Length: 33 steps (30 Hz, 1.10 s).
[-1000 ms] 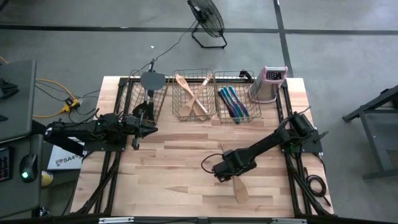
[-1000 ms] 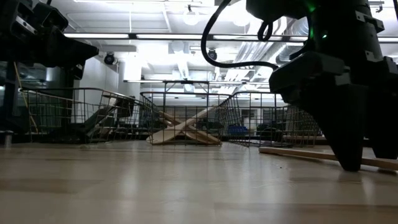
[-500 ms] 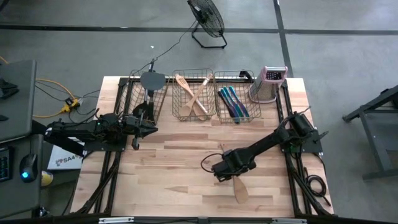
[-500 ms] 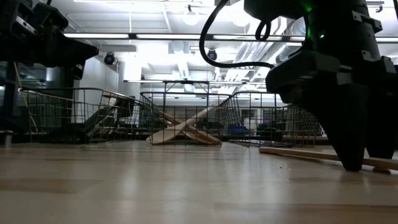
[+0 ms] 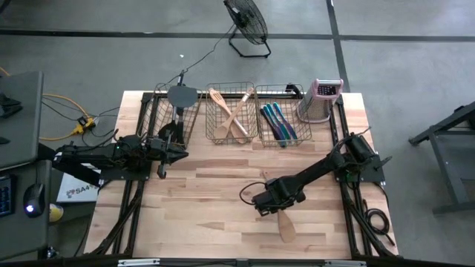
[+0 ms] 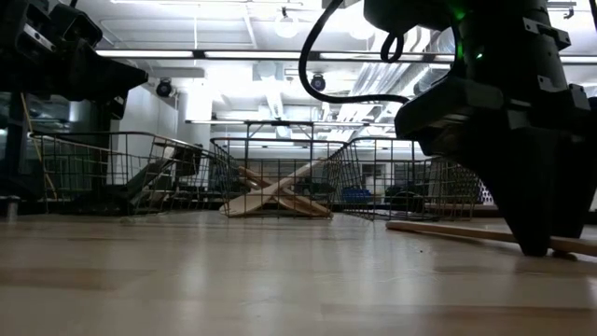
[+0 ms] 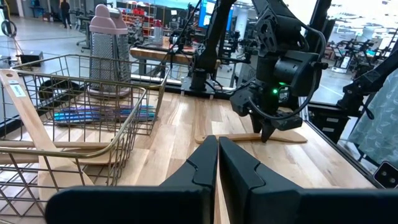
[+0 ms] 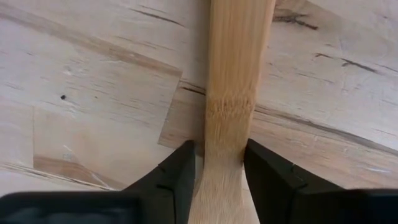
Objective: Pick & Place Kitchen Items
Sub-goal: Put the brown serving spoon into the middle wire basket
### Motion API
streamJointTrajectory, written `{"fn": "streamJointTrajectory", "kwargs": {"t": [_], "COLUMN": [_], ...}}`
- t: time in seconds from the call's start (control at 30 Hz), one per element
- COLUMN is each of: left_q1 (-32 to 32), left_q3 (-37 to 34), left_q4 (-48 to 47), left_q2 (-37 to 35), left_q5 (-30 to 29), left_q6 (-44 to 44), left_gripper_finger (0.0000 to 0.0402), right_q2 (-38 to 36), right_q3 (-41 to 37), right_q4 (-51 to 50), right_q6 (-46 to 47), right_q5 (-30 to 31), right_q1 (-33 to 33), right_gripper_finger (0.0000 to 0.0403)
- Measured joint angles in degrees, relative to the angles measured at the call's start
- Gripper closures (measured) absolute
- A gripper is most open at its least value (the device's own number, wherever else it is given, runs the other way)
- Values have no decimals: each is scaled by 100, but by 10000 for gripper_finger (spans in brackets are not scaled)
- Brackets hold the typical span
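A pale wooden spatula (image 5: 286, 228) lies flat on the table right of centre; its handle (image 6: 448, 231) runs toward the far edge. My right gripper (image 5: 271, 202) points down over the spatula and is closing on it (image 8: 227, 124). It also shows in the left wrist view (image 7: 267, 134). My left gripper (image 5: 178, 154) is shut and empty above the table's left side, in front of the left basket; its fingers (image 7: 217, 155) are pressed together. My right gripper is closing on the spatula's neck (image 8: 227, 109), where the handle widens into the blade, between its two fingers (image 8: 177, 177). The fingers come from above, pointing down, and lie across the handle. The spatula lies flat on the table.
Three wire baskets stand along the far edge: the left (image 5: 167, 119) with a dark grey spatula (image 5: 180, 96), the middle (image 5: 232, 137) with wooden utensils (image 5: 226, 111), the right (image 5: 297, 141) with blue and purple pieces (image 5: 278, 120). A metal box grater (image 5: 319, 100) stands at the far right.
In the low view my right gripper's fingers have drawn closer together around the wooden spatula's handle. The spatula has stayed flat on the table.
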Motion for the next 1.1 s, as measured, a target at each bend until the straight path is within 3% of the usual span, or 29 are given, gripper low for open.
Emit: {"fn": "streamJointTrajectory", "kwargs": {"t": [0.33,0.83,1.1], "left_q1": [1,0,1], "left_q3": [0,0,0], "left_q4": [0,0,1], "left_q2": [0,0,0], "left_q5": [-2,-1,-2], "left_q6": [0,0,0], "left_gripper_finger": [387,387,387], "right_q2": [0,-47,-249], "right_q3": [-2,-13,-28], "right_q4": [4,159,352], "right_q6": [-2,-109,-140], "right_q5": [-21,-86,251], "right_q1": [-1,0,-10], "right_gripper_finger": [325,324,325]}}
